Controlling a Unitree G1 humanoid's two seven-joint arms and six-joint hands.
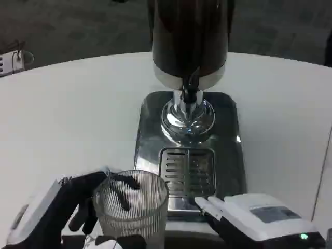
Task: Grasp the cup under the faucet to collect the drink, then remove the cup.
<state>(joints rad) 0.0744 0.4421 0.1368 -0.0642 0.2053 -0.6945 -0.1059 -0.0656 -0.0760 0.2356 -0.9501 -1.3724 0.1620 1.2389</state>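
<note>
A clear ribbed glass cup [132,205] is held in the air at the near left of the dispenser's base, left of the drip grate [187,174]. My left hand [67,207] wraps its dark fingers around the cup from the left. The faucet [190,88] hangs from the dark drink tank [189,36] above the chrome base, well beyond the cup. My right hand [249,215] hovers over the base's near right corner, its white fingertips [205,203] above the front edge of the grate, holding nothing.
The steel dispenser base [228,155] fills the middle of the white round table [67,119]. A small white object with a cable [13,61] sits at the far left edge. Dark floor lies beyond the table.
</note>
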